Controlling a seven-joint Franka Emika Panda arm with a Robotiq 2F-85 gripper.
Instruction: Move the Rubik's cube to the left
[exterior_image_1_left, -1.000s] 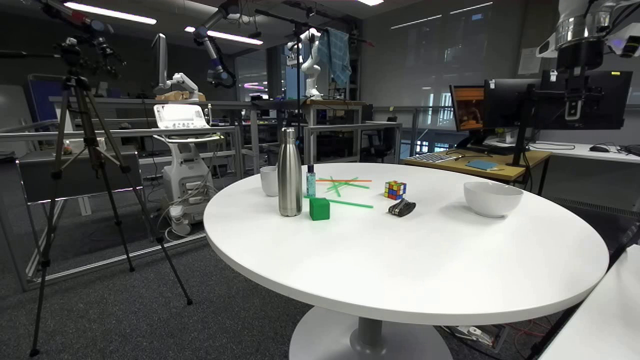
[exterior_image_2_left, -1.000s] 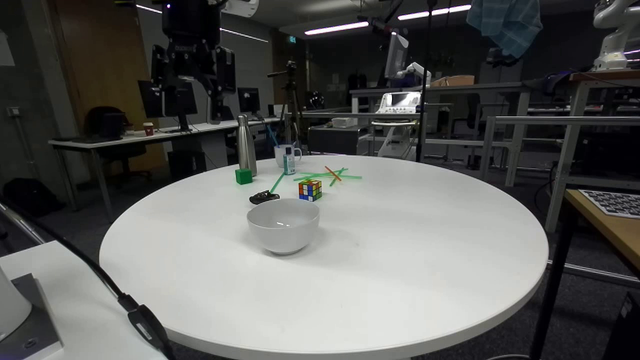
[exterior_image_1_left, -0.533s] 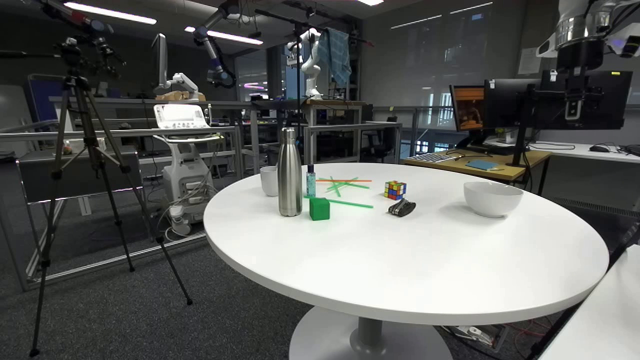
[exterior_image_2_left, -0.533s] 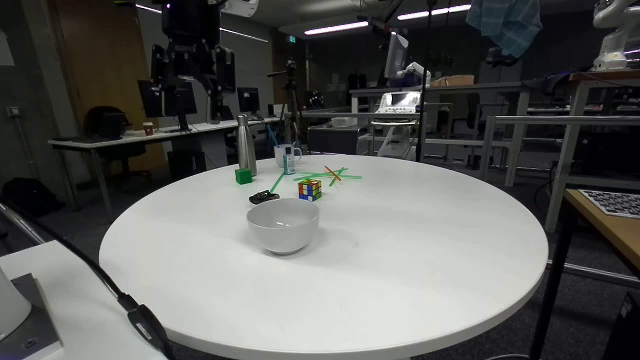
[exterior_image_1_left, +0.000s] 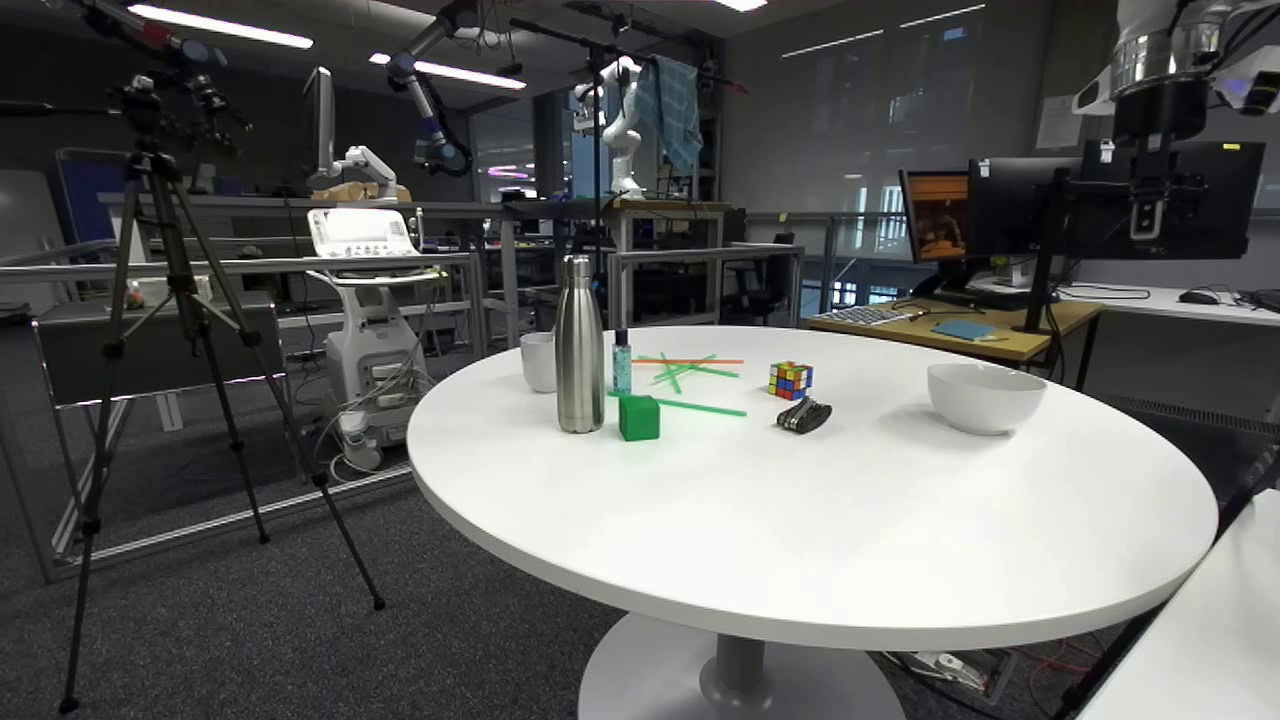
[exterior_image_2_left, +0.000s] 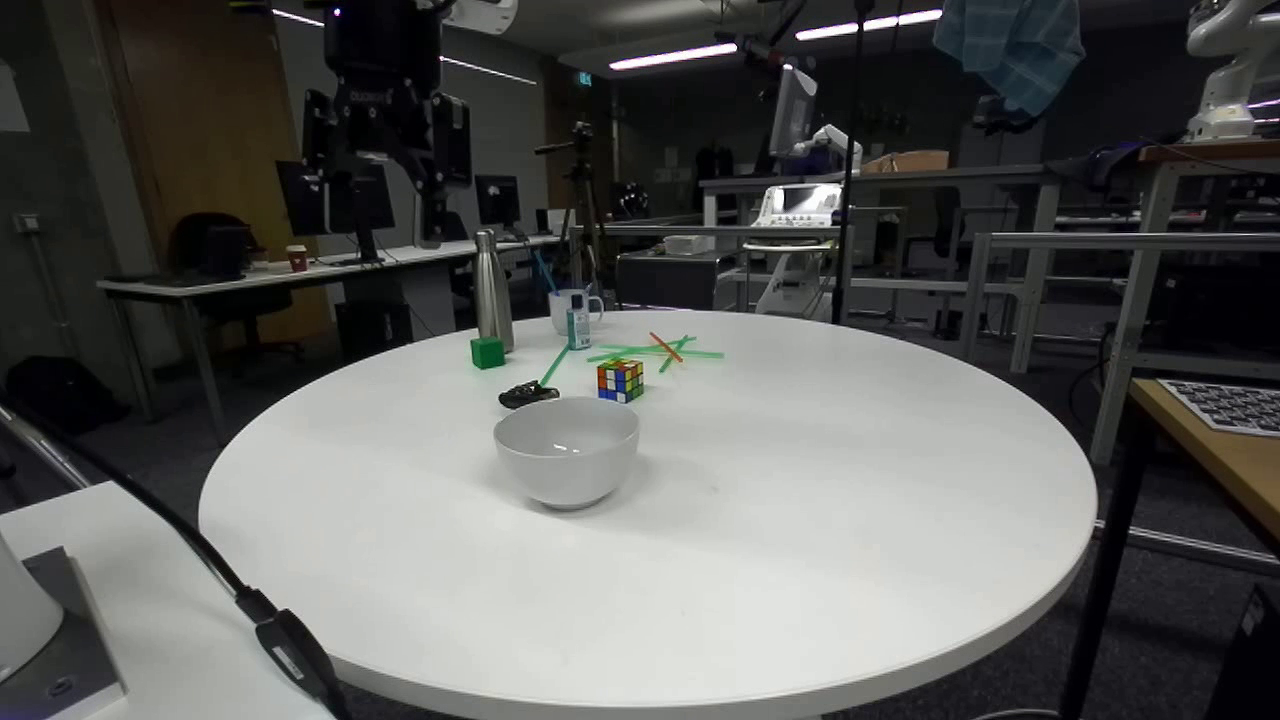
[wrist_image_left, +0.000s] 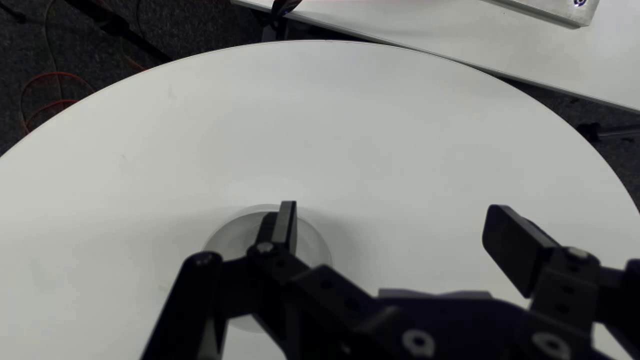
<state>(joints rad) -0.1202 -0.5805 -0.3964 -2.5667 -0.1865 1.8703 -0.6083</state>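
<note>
No shift can be made out since the earlier frame: the arm (exterior_image_1_left: 1175, 55) and everything on the table (exterior_image_1_left: 800, 545) are seen in the same places as before. The gripper (wrist_image_left: 392, 227) is held well above the table, its fingers (wrist_image_left: 286, 222) spread wide apart, and white surface is seen between them in the wrist view. The Rubik's cube (exterior_image_1_left: 790, 381) is seated on the table, well apart from the gripper, and is shown in both exterior views. A small dark object (exterior_image_1_left: 804, 416) is placed near it, a gap being seen between the two in an exterior view. There the white bowl (exterior_image_2_left: 567, 460) is set nearer the camera than the cube, upright; in the wrist view it is partly covered by the gripper. The steel bottle (exterior_image_1_left: 580, 350) is stood upright, with the green block (exterior_image_1_left: 639, 418) just beside it. Close by, a small bottle (exterior_image_1_left: 622, 372) of bluish liquid and a white mug (exterior_image_1_left: 538, 362) are set, the mug being partly hidden by the steel bottle in an exterior view. Thin green sticks (exterior_image_1_left: 700, 407) are strewn near the small bottle, and some are crossed by an orange stick (exterior_image_1_left: 690, 361).
</note>
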